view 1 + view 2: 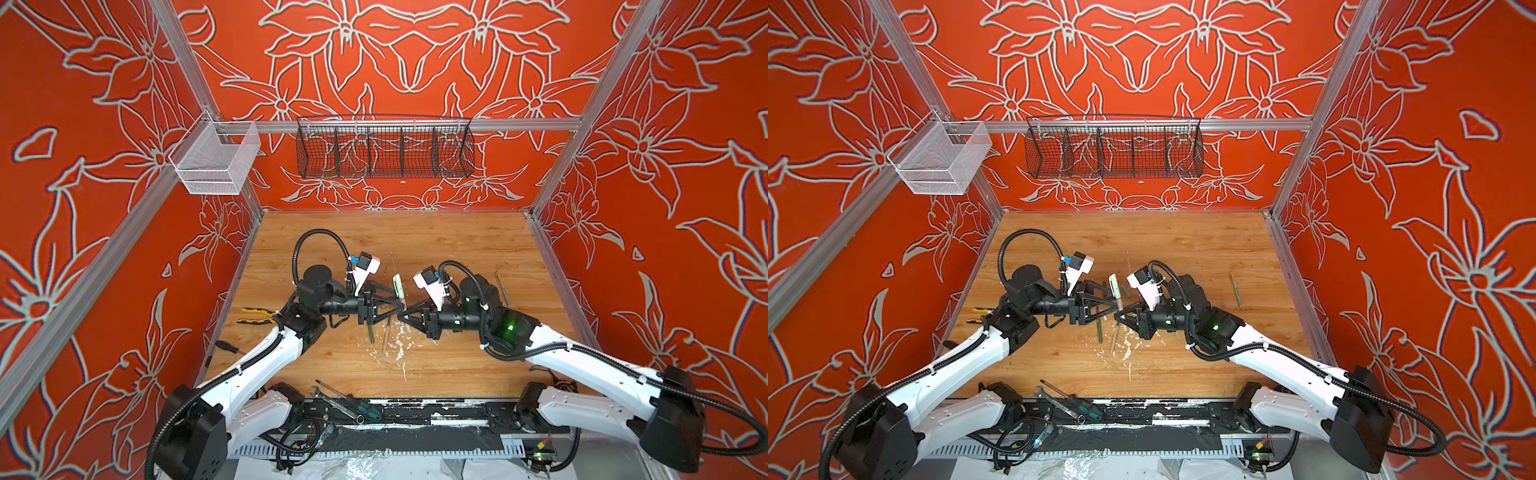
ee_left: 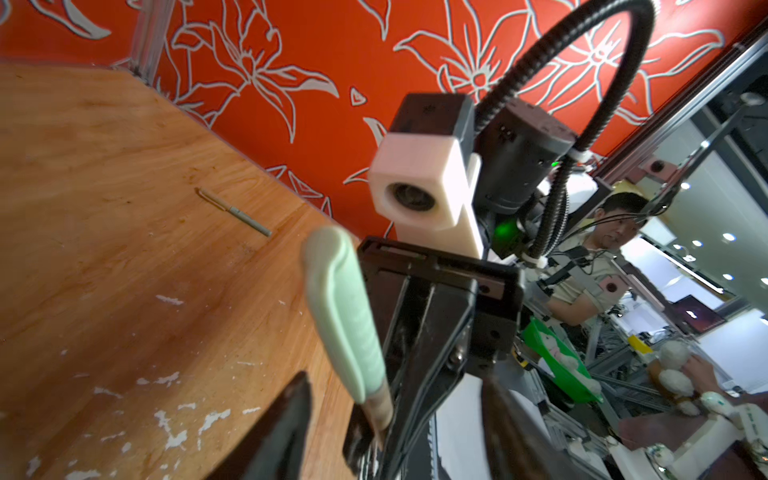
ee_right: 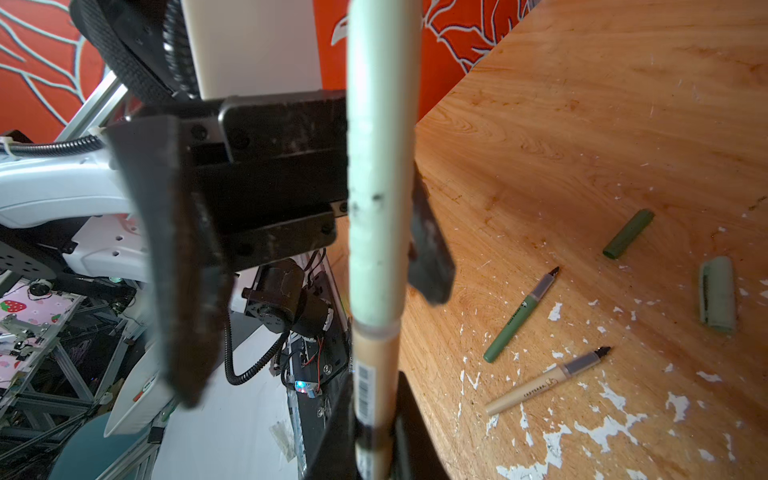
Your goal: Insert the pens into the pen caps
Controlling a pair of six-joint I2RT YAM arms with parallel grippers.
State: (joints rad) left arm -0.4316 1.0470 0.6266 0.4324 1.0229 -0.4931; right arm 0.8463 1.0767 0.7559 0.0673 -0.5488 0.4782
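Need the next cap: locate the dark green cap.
Right wrist view: the dark green cap lies on the table between a pale green cap and the green pen.

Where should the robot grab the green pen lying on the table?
Grip the green pen at mid-barrel, from straight above, pinching across it. It lies flat on the table, its dark tip is bare, and the tan pen lies close beside.
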